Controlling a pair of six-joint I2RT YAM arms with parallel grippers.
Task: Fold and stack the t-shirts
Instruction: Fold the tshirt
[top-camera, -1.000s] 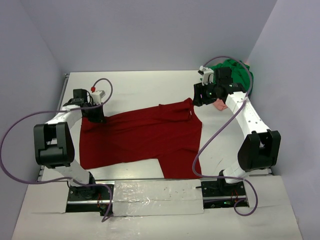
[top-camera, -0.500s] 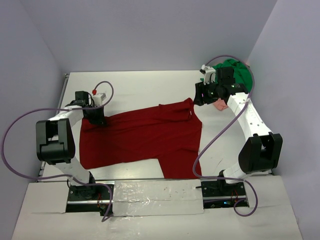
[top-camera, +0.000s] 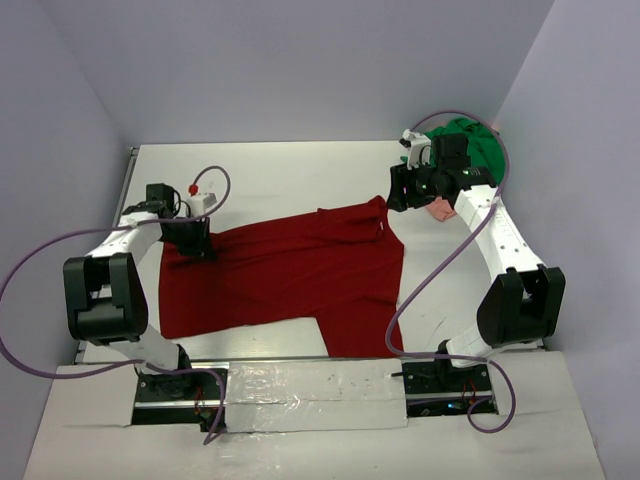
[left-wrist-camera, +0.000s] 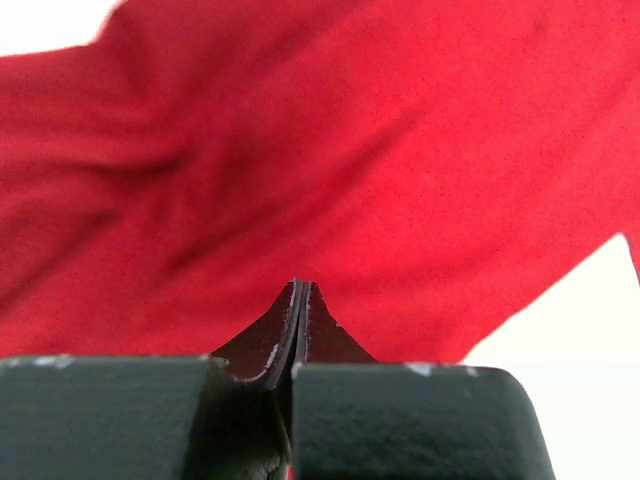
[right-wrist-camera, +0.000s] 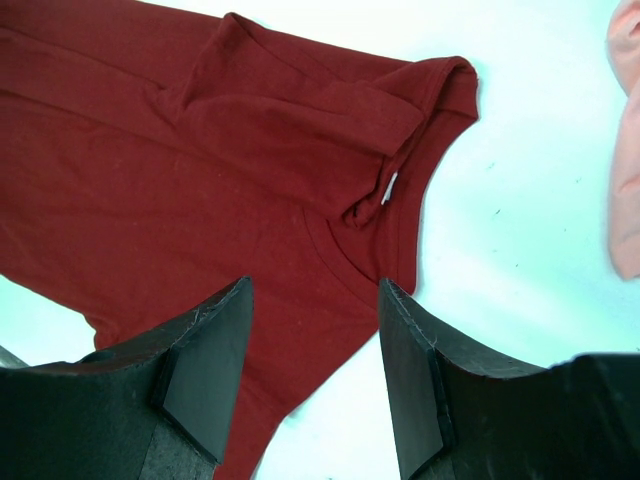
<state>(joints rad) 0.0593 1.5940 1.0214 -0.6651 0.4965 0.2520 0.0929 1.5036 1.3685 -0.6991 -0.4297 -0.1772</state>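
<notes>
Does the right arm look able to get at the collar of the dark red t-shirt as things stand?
Probably yes. The right gripper hangs open over the collar of the dark red t-shirt, with nothing between; the pale pink t-shirt lies aside.

High rear view and close wrist views share red t-shirt (top-camera: 290, 270).

Left claw (top-camera: 197, 242) closed and empty above the dark red t-shirt (top-camera: 290, 270) edged slightly toward its base
</notes>
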